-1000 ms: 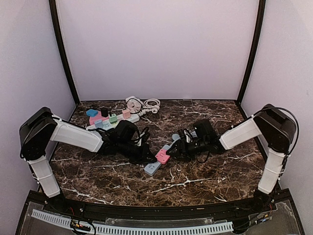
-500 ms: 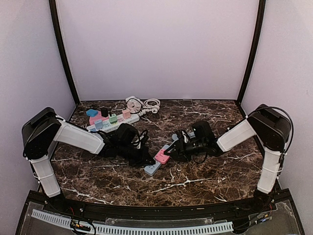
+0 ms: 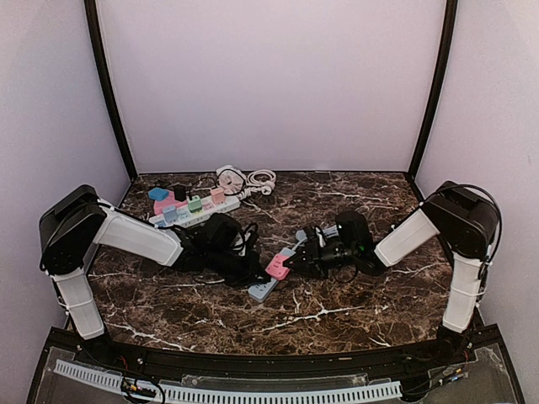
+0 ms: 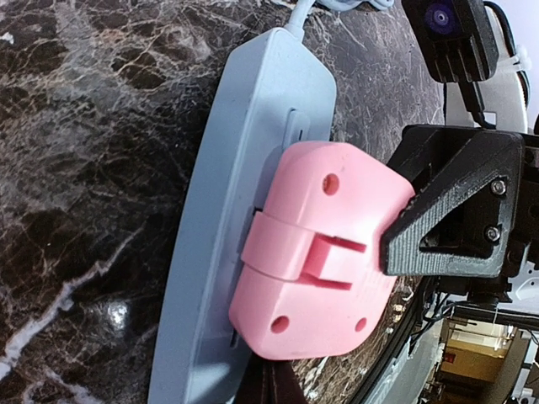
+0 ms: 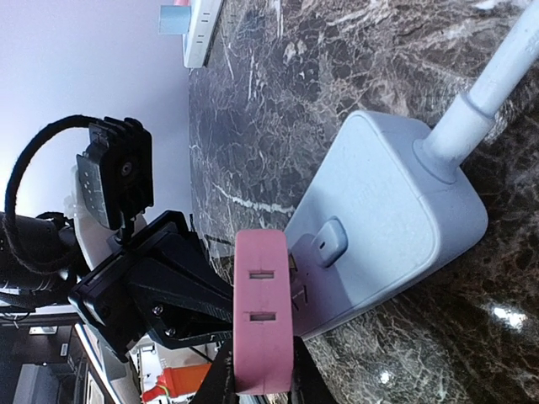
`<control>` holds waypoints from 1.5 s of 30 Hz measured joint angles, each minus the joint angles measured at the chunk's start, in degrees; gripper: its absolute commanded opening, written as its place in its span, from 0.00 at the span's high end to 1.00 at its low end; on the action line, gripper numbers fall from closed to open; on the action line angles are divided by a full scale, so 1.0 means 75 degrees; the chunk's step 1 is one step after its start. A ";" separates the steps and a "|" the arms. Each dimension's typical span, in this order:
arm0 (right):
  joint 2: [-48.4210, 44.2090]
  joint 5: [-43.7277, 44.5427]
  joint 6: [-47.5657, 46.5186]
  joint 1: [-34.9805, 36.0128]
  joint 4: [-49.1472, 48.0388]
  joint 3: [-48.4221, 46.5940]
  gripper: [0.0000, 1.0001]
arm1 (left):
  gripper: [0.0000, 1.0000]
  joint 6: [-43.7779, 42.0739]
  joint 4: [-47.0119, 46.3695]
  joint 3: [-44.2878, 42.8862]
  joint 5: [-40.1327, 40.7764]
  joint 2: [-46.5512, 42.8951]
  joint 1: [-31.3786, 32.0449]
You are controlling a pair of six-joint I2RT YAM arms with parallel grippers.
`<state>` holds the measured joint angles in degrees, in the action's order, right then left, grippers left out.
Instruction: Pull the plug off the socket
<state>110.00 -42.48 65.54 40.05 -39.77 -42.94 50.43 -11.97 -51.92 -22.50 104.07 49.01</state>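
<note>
plug: pink plug (image 4: 316, 261) sitting in the blue-grey socket strip (image 4: 227, 219), roughly mid-table on the dark marble table (image 3: 337, 311), between the two arms

seating: not flush, going by the right wrist view (bit of prong showing between plug body and strip face), so probably partly out already or just loosely seated

strip cable: thick pale cord (image 5: 497, 80) running off the far end of the strip

right gripper (image 5: 257, 374): jaws closed in tight on the pink plug, one finger on each side of its near end, so gripping the plug

left gripper (image 3: 250, 271): fully closed, parked low at the strip's end next to the plug. Can't tell from the pictures if anything's pinched in it; looks more like pressing down on or bracing the strip

background stuff: white power strip (image 3: 195, 211) with a bunch of coloured adapters near the back left, plus a coiled white cable (image 3: 248, 179). Not part of this

step: grasp looks done, pull not finished

next move: straight pull away from the strip face along the prongs, no twisting, with the strip kept pinned (otherwise the whole thing just slides along)
</note>
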 measured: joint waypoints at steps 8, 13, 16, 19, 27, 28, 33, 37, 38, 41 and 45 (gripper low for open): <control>0.0262 -0.0079 0.0627 -0.0020 -0.0976 0.0251 1.00 | 1.00 0.0195 0.0213 -0.0154 0.0315 0.0052 0.0102; 0.0664 -0.0236 0.1268 -0.0076 -0.2136 0.0446 1.00 | 1.00 0.0353 0.0373 -0.0157 0.0469 0.0029 0.0143; 0.0906 -0.0294 0.1623 -0.0093 -0.2798 0.0548 1.00 | 1.00 0.0440 0.0373 -0.0061 0.0527 -0.0061 0.0143; 0.1119 -0.0329 0.1926 -0.0102 -0.3366 0.0618 1.00 | 1.00 0.0519 0.0388 0.0000 0.0580 -0.0122 0.0146; 0.1335 -0.0367 0.2387 -0.0114 -0.3923 0.0664 1.00 | 1.00 0.0597 0.0388 0.0000 0.0592 -0.0122 0.0146; 0.1335 -0.0370 0.2396 -0.0114 -0.3928 0.0664 1.00 | 1.00 0.0600 0.0391 0.0000 0.0595 -0.0122 0.0146; 0.1332 -0.0463 0.2422 -0.0114 -0.4164 0.0659 1.00 | 1.00 0.0627 0.0405 -0.0009 0.0597 -0.0114 0.0146; 0.1300 -0.0664 0.2419 -0.0096 -0.4468 0.0580 1.00 | 1.00 0.0629 0.0402 -0.0023 0.0597 -0.0099 0.0146; 0.1288 -0.0705 0.2401 -0.0096 -0.4505 0.0562 1.00 | 1.00 0.0629 0.0402 -0.0026 0.0597 -0.0099 0.0146; 0.1166 -0.0743 0.2305 -0.0096 -0.4535 0.0548 1.00 | 1.00 0.0627 0.0405 -0.0032 0.0597 -0.0099 0.0146; 0.0740 -0.0729 0.1938 -0.0128 -0.4374 0.0551 1.00 | 1.00 0.0589 0.0562 -0.0122 0.0615 -0.0099 0.0149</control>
<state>115.55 -47.94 80.07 39.09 -72.58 -38.81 54.85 -7.75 -52.84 -17.89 103.33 50.13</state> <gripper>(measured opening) 0.148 0.004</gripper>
